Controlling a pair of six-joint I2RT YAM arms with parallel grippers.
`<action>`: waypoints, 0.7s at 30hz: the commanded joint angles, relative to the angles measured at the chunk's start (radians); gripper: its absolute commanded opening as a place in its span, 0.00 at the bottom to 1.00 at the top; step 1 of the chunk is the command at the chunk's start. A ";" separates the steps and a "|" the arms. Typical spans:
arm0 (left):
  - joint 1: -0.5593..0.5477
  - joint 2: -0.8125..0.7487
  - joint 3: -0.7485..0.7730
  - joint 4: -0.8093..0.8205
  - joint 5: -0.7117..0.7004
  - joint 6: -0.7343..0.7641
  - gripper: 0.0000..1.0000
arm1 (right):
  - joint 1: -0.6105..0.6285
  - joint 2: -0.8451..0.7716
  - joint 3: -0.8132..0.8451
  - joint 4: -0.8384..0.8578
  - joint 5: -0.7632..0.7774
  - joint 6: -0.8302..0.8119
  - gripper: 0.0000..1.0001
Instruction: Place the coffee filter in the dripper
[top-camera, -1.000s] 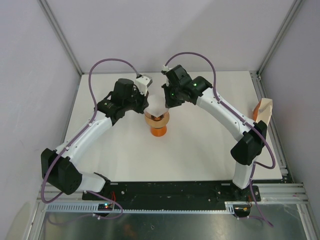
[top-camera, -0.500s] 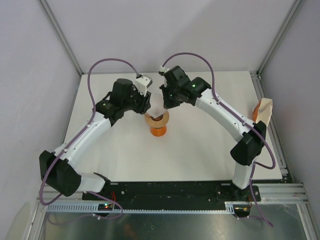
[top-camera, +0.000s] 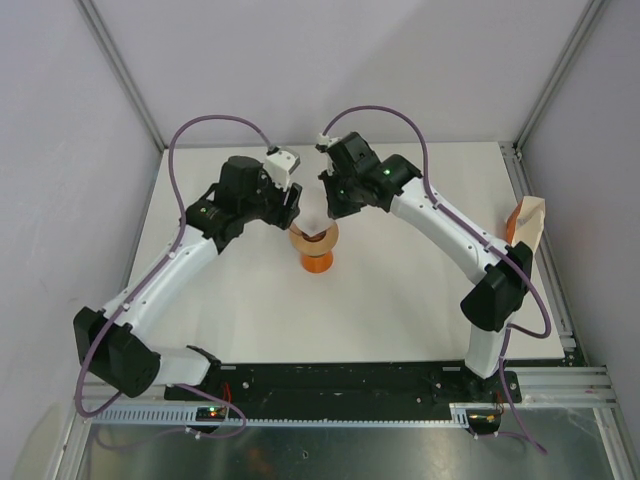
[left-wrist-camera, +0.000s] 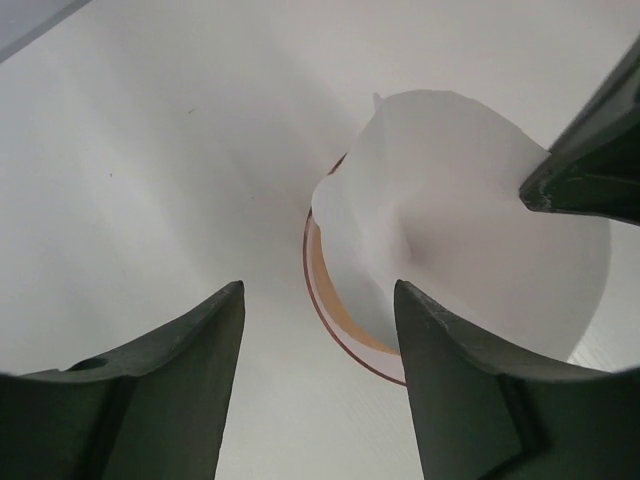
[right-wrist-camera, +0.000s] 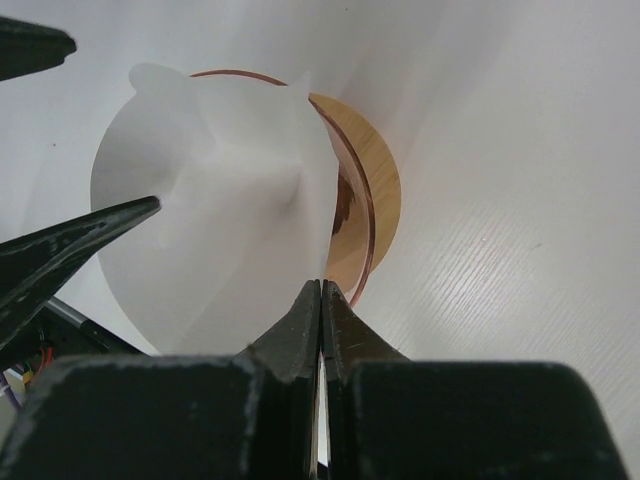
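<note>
The white paper coffee filter (top-camera: 316, 232) stands opened as a cone in the clear, pinkish dripper (top-camera: 301, 241), which sits on the orange stand (top-camera: 316, 263) at mid-table. In the right wrist view, my right gripper (right-wrist-camera: 321, 284) is shut on the near edge of the coffee filter (right-wrist-camera: 220, 190), just inside the dripper's rim (right-wrist-camera: 366, 235). My left gripper (left-wrist-camera: 320, 288) is open and holds nothing. Its fingers are at the coffee filter's left edge, one over the filter (left-wrist-camera: 470, 230) and the other outside it. From above, the left gripper (top-camera: 292, 208) and right gripper (top-camera: 331, 212) flank the cone.
A tan and orange object (top-camera: 527, 222) stands at the table's right edge. The stand's tan ring top (right-wrist-camera: 382, 170) shows behind the dripper. Bare white table (top-camera: 400, 300) surrounds the stand. Grey walls close in the back and sides.
My left gripper has opened, let go of the filter's left side and drawn back a little to the left. The right gripper stays shut on the filter.
</note>
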 joint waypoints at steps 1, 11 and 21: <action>0.023 0.037 0.040 0.001 -0.001 0.018 0.67 | 0.011 0.008 0.032 -0.006 0.008 -0.024 0.00; 0.037 0.045 0.017 0.001 0.113 -0.006 0.50 | 0.000 -0.001 -0.017 0.010 0.036 -0.037 0.00; 0.039 0.051 -0.020 0.001 0.137 -0.002 0.38 | -0.023 -0.027 -0.106 0.067 0.005 -0.031 0.00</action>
